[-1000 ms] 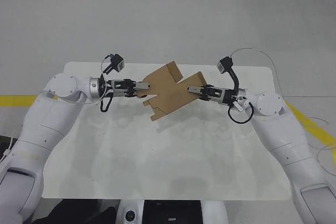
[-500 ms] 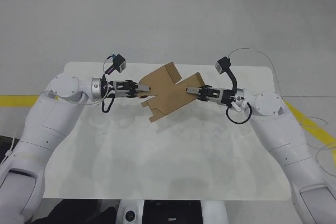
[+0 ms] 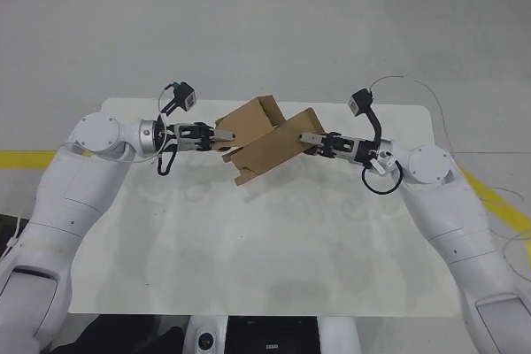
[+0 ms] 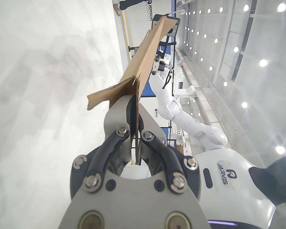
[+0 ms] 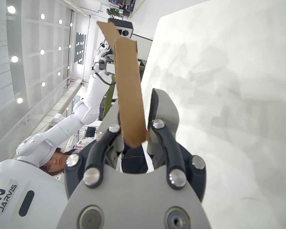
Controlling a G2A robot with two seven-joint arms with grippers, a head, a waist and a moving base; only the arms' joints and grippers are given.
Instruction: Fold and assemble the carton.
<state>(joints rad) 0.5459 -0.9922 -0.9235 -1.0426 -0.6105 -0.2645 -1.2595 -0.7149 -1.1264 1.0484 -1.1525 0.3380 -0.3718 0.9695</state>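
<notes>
The brown carton is held in the air between the two arms, over the far half of the white surface and closer to its far edge than to the robot; it is only part folded, with its panels meeting at an angle along a crease rather than lying flat; one panel rises toward the far side, and a notched flap points toward the robot's side; the left jaws are pressed together on the carton's left end, and in the left wrist view the cardboard runs edge-on between them, a thin sheet pinched on both faces; from that pinch it stretches away to the other arm at its far end; the right jaws are opening around the carton's right end, and in the right wrist view a broad strip of cardboard passes between them, its corner sticking out near their base; whether any lower edge of the carton touches the surface cannot be told from above, though both wrist views show the ends well apart from it; a yellow floor line runs past the surface on either side.
</notes>
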